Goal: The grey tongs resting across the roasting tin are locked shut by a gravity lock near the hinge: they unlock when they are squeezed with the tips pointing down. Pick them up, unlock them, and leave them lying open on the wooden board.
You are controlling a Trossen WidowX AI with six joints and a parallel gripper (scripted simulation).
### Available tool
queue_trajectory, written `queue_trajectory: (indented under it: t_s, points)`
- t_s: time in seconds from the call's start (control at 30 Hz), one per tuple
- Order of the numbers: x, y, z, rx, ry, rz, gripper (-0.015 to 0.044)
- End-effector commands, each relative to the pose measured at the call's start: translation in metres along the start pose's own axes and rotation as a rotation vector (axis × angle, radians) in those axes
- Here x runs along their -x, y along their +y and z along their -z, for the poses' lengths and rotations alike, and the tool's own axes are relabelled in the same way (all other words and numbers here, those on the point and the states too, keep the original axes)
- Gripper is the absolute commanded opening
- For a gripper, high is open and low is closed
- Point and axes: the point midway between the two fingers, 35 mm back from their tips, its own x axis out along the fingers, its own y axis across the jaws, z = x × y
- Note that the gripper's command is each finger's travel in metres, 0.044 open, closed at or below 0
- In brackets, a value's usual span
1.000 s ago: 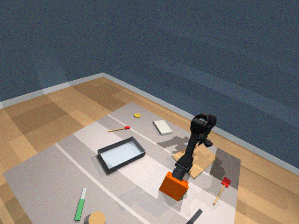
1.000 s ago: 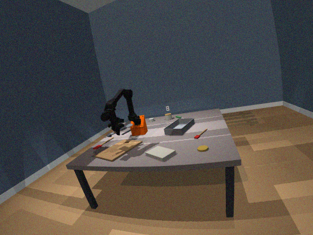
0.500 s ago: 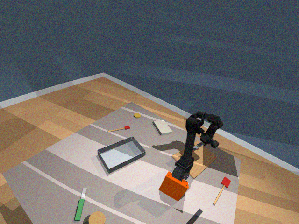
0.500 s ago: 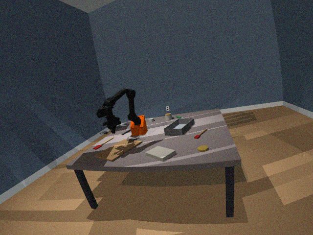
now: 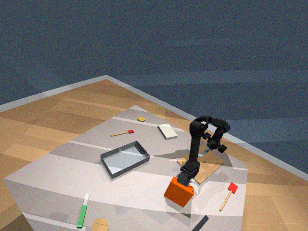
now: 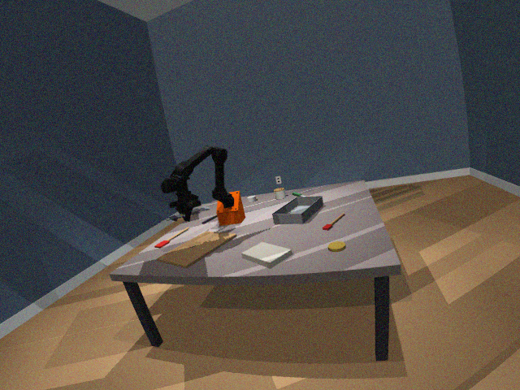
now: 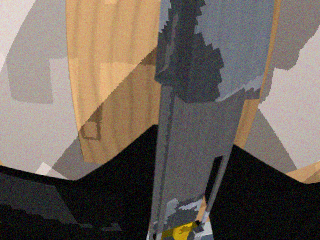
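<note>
On your grey table (image 5: 62, 171) you have one open rectangular grey metal roasting tin (image 5: 125, 158), one pair of grey metal tongs (image 7: 200, 127), and one rectangular wooden board (image 5: 209, 165). You can count two red-headed spatulas with wooden handles: one beyond the tin (image 5: 122, 133), one near the robot's base (image 5: 228, 196). There is one flat white rectangular block (image 5: 167, 131), one small yellow disc (image 5: 141, 119), one round tan wooden disc (image 5: 99, 224), one green-and-white stick (image 5: 83, 211) and one dark flat bar (image 5: 199, 223) at the table's edge. You also get one small cream cup (image 6: 279, 192) in the exterior view.
</note>
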Motion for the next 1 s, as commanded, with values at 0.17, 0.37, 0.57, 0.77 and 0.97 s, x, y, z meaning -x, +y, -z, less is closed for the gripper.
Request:
queue_trajectory:
  t_s: [0.17,0.37,0.57,0.77,0.97]
  points:
    - [0.002,-0.001,0.001,0.042,0.158,-0.032,-0.015]
    - [0.003,-0.002,0.001,0.063,0.268,-0.048,-0.015]
    - [0.006,-0.002,0.0,0.074,0.382,-0.059,-0.015]
    - [0.009,-0.003,-0.001,0.081,0.499,-0.064,-0.015]
    - [0.014,-0.003,-0.003,0.078,0.617,-0.061,-0.015]
